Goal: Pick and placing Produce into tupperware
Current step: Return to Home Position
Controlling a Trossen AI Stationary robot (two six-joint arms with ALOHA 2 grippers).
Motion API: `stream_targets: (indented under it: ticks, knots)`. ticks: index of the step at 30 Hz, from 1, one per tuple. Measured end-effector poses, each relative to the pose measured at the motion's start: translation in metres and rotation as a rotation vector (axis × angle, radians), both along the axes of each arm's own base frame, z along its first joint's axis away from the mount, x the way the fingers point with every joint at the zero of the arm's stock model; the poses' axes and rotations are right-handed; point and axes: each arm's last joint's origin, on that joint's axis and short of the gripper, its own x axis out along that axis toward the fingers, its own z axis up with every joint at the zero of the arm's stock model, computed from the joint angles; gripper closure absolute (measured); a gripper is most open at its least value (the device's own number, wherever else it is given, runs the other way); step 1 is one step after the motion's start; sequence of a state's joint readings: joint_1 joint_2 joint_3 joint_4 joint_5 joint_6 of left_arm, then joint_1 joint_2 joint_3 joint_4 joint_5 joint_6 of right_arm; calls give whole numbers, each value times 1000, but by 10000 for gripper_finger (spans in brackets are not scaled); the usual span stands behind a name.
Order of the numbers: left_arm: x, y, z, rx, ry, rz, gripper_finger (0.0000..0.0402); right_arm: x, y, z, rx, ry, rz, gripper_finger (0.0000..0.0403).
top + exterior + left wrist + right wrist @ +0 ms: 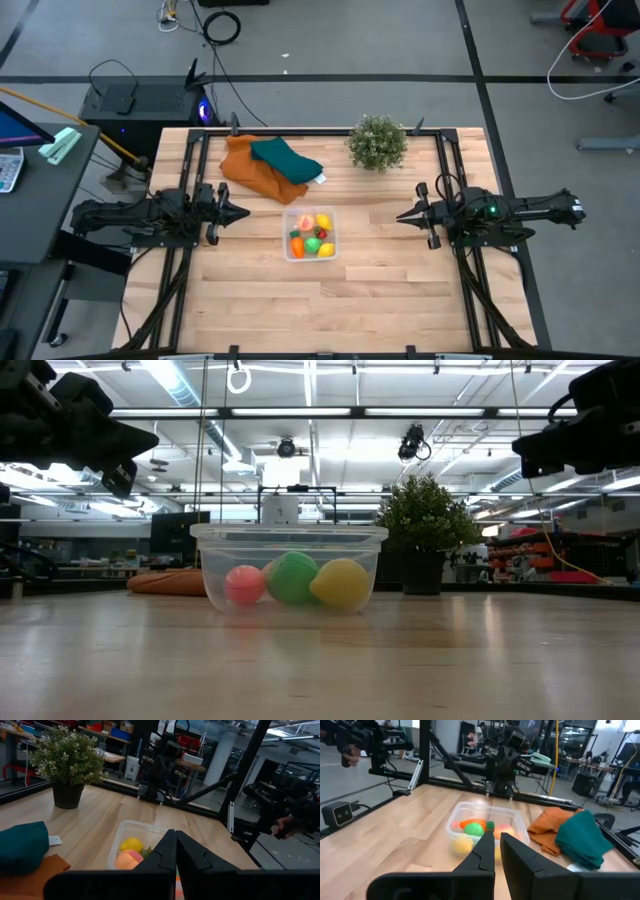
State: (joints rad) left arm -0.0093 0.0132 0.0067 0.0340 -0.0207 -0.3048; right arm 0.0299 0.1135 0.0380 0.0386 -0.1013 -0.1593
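The clear square tupperware [309,234] stands near the middle of the table and holds several toy produce pieces: yellow [323,222], green [313,243], orange [297,247], red [322,233] and peach [305,222]. In the low view the tub [288,566] shows pink, green and yellow pieces inside. My left gripper [240,212] is shut and empty, raised to the left of the tub. My right gripper [402,215] is shut and empty, raised to the right of the tub.
An orange cloth [256,172] with a teal cloth [286,160] on it lies at the far side, left of a potted green plant [377,143]. Bare wood lies along the near side. A person's hand [285,826] shows in the room beyond the table.
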Motion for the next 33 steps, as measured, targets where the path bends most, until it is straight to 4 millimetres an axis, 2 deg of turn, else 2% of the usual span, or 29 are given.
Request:
stream_targets:
  ticks: [10,20,24,33]
  knots:
    - [0,0,0,-27,-5,2,364,0,0,2,30,-16,-2,403]
    - [0,0,1,-22,-10,2,374,0,0,2,32,-17,-2,403]
    - [0,0,1,65,-9,7,379,0,0,2,32,-16,-3,403]
    - [0,0,1,107,-10,9,366,0,0,2,33,-16,-3,403]
